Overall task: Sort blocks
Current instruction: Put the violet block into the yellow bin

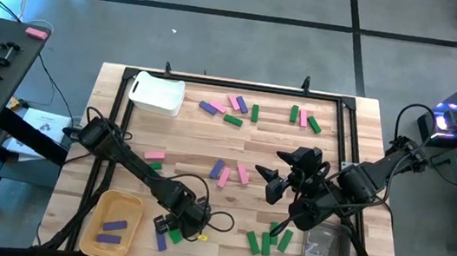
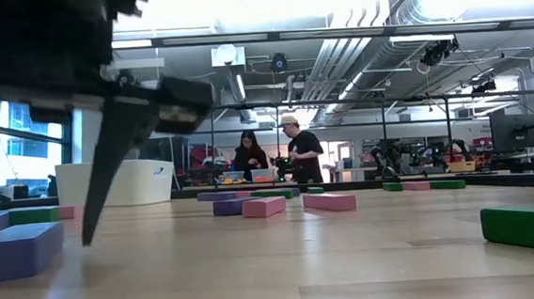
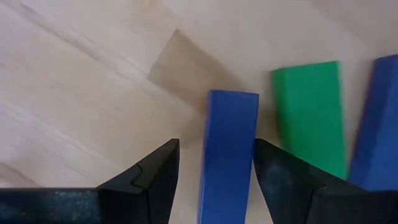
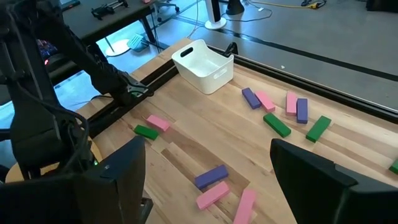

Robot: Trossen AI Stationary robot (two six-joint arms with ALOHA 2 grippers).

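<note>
Two purple blocks [image 1: 112, 231] lie in the yellow bin [image 1: 93, 216]; other pink, green and purple oblongs are scattered over the table [image 1: 183, 140]. Left gripper [image 3: 214, 165] spread around purple block [image 3: 229, 155], not pinching. Right gripper [image 1: 272, 184] wide, empty.

Wooden worktop [image 1: 200, 142] with a black frame. On it: white bin [image 1: 157, 93] at the far left, yellow bin [image 1: 111, 224] near left with two purple blocks inside, clear bin [image 1: 324, 255] near right, and pink, green and purple blocks [image 1: 231, 109] scattered across.
</note>
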